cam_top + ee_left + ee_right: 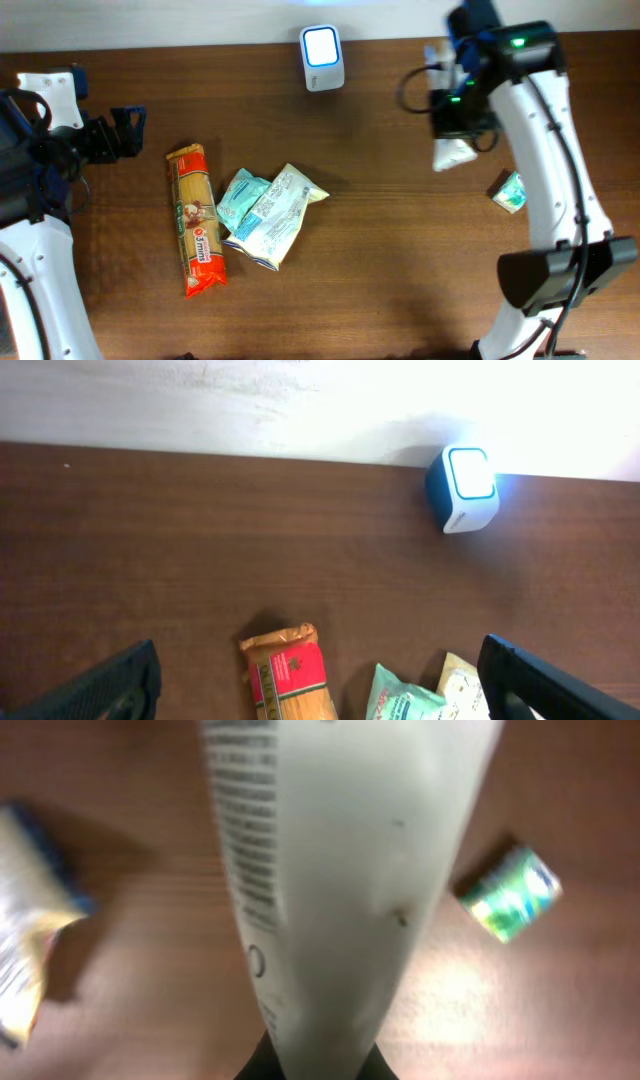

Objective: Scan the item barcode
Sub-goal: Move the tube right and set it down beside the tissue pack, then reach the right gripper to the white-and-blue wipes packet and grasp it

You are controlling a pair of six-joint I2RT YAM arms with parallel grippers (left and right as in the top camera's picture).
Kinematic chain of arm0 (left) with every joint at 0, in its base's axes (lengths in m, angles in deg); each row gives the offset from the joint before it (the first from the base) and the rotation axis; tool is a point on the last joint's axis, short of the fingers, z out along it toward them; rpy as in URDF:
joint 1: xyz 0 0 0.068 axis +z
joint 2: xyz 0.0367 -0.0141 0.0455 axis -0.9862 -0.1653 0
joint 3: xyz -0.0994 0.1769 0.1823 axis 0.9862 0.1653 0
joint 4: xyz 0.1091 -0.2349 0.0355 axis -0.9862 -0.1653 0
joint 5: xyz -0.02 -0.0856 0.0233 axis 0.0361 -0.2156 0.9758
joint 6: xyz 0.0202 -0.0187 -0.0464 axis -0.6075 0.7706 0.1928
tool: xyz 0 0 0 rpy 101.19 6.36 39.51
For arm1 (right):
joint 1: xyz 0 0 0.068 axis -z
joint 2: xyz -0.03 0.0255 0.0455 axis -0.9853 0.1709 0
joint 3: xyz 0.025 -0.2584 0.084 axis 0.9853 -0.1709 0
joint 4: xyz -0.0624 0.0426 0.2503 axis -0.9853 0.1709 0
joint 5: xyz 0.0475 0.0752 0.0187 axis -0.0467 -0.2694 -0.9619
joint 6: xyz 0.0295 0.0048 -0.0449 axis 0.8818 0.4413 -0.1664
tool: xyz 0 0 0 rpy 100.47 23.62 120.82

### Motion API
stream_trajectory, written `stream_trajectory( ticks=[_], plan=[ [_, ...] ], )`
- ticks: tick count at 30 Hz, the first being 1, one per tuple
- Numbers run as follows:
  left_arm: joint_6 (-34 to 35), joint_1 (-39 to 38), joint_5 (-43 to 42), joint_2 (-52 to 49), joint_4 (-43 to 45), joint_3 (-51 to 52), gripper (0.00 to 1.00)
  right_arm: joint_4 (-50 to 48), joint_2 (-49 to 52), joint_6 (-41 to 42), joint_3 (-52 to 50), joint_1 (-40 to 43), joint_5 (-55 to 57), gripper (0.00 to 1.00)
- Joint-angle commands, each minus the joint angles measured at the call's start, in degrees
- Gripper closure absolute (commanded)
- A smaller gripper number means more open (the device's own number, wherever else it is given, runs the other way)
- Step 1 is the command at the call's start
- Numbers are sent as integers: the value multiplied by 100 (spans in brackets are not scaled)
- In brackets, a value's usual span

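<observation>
Overhead: right jaws clamped on white tube (452, 155), 2 o'clock; left jaws spread wide, empty; scanner (322, 45) 12 o'clock.

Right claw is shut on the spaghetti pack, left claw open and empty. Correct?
Not quite. The right claw is shut on a white tube, not the spaghetti pack, which lies untouched on the table. The overhead view shows this. The left claw is open and empty, as you said.
</observation>
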Motion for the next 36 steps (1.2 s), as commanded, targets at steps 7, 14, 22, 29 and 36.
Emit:
stream_trajectory(
  ticks=[7, 14, 22, 29, 36],
  plan=[
    [48, -17, -74, 52, 4, -63, 1, -2240, -52, 905, -3943, 1576, 380, 96],
    [48, -17, -76, 52, 2, -63, 1, -2417, -55, 424, -3880, 1906, -188, 40],
    [48, -17, -76, 52, 2, -63, 1, -2785, 48, 70, -2658, -343, -3077, 38],
    [48, -17, -74, 52, 2, -63, 1, -3934, 452, 717, -2660, -2955, -2830, 49],
    [48, -17, -76, 52, 2, -63, 1, -4518, 1384, 1204, -2667, -3751, -2903, 50]
  ],
)
